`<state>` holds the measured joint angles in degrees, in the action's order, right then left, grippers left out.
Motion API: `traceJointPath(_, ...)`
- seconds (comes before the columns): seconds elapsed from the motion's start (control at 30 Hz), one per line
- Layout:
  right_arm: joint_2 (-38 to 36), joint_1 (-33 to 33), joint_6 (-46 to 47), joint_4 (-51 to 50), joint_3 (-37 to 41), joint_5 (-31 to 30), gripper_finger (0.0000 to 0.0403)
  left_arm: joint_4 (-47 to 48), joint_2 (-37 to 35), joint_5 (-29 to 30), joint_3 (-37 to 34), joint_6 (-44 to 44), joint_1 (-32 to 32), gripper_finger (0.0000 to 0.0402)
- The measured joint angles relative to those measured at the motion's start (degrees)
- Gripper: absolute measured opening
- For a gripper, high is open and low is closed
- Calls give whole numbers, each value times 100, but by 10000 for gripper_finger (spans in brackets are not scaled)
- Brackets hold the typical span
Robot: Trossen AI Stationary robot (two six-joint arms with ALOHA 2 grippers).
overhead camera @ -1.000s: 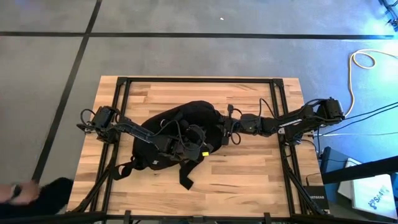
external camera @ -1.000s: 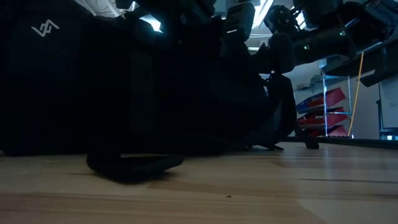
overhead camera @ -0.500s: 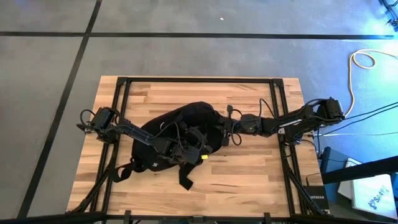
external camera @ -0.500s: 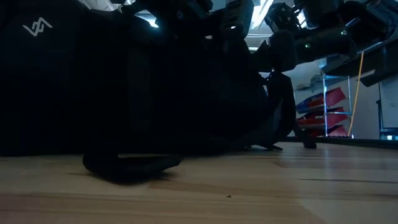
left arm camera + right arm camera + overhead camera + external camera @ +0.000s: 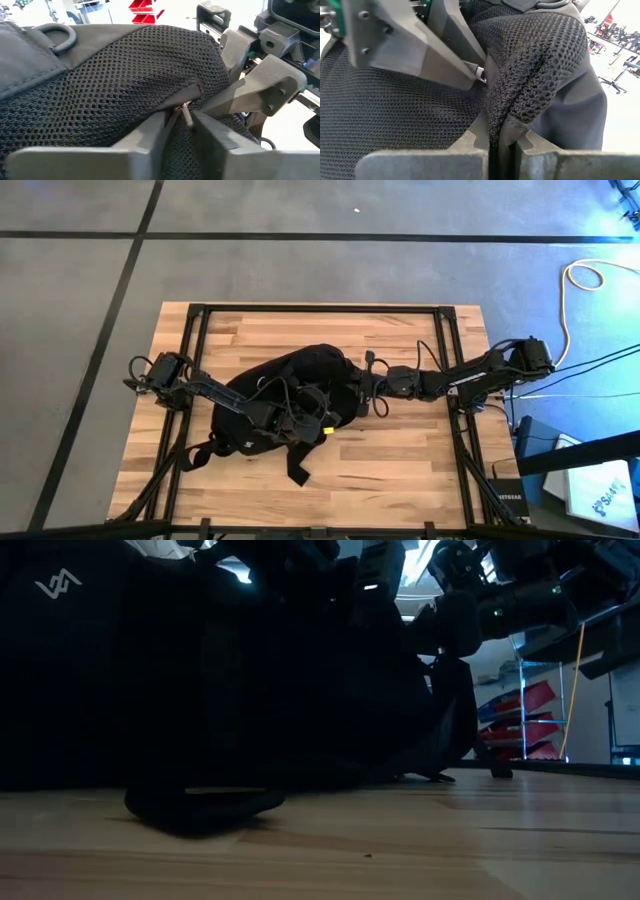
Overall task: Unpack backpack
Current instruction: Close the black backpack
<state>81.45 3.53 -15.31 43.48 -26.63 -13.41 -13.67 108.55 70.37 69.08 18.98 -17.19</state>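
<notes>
The black backpack (image 5: pixel 300 375) lies on its side in the middle of the wooden table, its mesh panel (image 5: pixel 115 85) facing up. One strap (image 5: pixel 200 805) trails onto the table at the near side. My left gripper (image 5: pixel 180 122) reaches over the backpack from the left, closing on a small metal zipper pull (image 5: pixel 186 112). My right gripper (image 5: pixel 497 142) comes in from the right and is shut on a fold of the mesh. In the high view the left gripper (image 5: pixel 335 408) and right gripper (image 5: pixel 352 395) nearly meet over the backpack's right end. My left gripper is closing on the metal zipper pull (image 5: pixel 481 75) between its two fingertips, only at their free ends. The fingers run nearly level, coming from the table's left. The pull stands up from the zip seam on the mesh panel. My right gripper pinches a raised fold of the mesh panel (image 5: pixel 506 107) between its two fingers, just beside the zipper pull. The fingers come nearly level from the table's right. The mesh is drawn up into a ridge, while the backpack's body stays on the table.
Black frame rails (image 5: pixel 195 330) run along the table's left, right and far sides. Bare wood lies along the far edge (image 5: pixel 320 325) and near edge (image 5: pixel 400 480). A D-ring (image 5: pixel 57 35) sits on the backpack's strap. Red shelving (image 5: pixel 530 720) stands in the room beyond.
Both arms have stayed almost where they were. In the low view the strap lying in front of the backpack has slid a little sideways along the table.
</notes>
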Motion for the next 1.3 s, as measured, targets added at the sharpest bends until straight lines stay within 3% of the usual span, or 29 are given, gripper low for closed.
traceJointPath(0.13, 0, 0, -2, 0, 0, -7, 1, 9, 0, -19, 0, -57, 0, 15)
traceJointPath(0.23, 0, 0, 0, 2, 0, -9, 1, 2, 0, -51, 0, -96, -2, 5)
traceJointPath(1.3, -4, -7, 219, 21, -19, -400, 0, 975, -221, 265, 7, 44, -127, 0)
